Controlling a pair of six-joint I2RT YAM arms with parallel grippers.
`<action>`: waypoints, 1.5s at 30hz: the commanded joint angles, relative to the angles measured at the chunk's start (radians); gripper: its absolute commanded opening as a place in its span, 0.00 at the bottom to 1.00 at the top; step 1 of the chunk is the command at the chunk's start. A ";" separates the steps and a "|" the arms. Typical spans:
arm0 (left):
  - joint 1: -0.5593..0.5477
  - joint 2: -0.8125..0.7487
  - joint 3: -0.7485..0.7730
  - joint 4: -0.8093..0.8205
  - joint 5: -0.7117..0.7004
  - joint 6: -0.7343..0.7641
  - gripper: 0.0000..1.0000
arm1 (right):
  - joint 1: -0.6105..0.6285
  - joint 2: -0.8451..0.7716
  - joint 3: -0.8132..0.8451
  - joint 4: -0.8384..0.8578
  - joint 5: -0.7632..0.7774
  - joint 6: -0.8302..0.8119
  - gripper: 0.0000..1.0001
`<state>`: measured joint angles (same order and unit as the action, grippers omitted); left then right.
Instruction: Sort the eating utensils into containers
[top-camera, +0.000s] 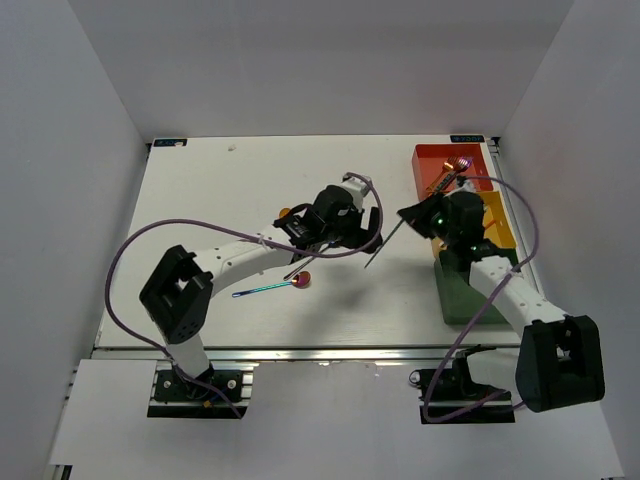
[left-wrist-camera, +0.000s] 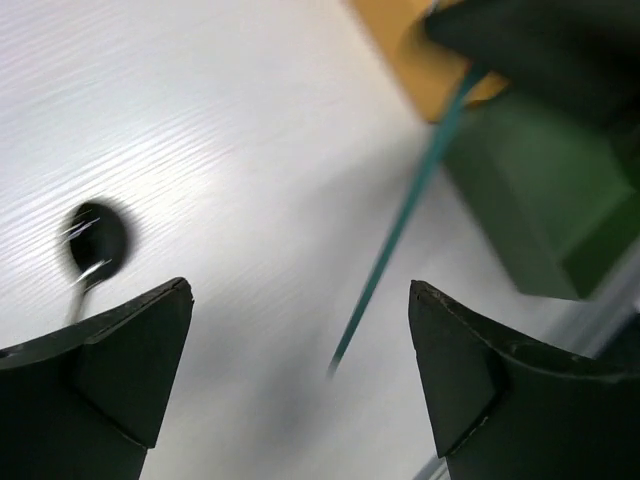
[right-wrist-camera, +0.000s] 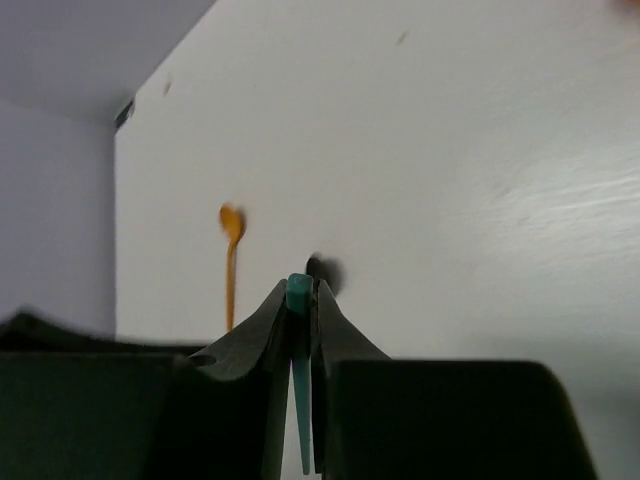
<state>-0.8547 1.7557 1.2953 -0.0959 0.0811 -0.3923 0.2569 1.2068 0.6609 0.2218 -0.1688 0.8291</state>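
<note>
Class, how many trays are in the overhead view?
3, at the right: red-orange tray farthest, yellow tray middle, dark green tray nearest; right arm partly hides two.

My left gripper (left-wrist-camera: 300, 290) hangs wide open mid-table; my right gripper (right-wrist-camera: 300, 300), near the right edge, looks clamped on a teal chopstick (left-wrist-camera: 398, 235).

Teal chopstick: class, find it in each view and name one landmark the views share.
Top external: the teal chopstick slants down-left from the right gripper, right of centre.
Left wrist: a diagonal line right of centre.
Right wrist: bottom centre, pinched upright.
Shared landmark: the right gripper holding it.
</note>
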 joint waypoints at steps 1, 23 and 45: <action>-0.001 -0.151 0.061 -0.270 -0.311 -0.016 0.98 | -0.109 0.023 0.147 -0.163 0.234 -0.080 0.00; 0.000 -0.800 -0.453 -0.544 -0.773 0.027 0.98 | -0.538 0.461 0.508 -0.302 0.261 -0.200 0.00; 0.000 -0.746 -0.461 -0.533 -0.727 0.029 0.98 | -0.616 0.359 0.513 -0.302 0.149 -0.217 0.00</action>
<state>-0.8528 1.0172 0.8299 -0.6491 -0.6468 -0.3634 -0.3557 1.6039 1.1362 -0.0803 -0.0834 0.6544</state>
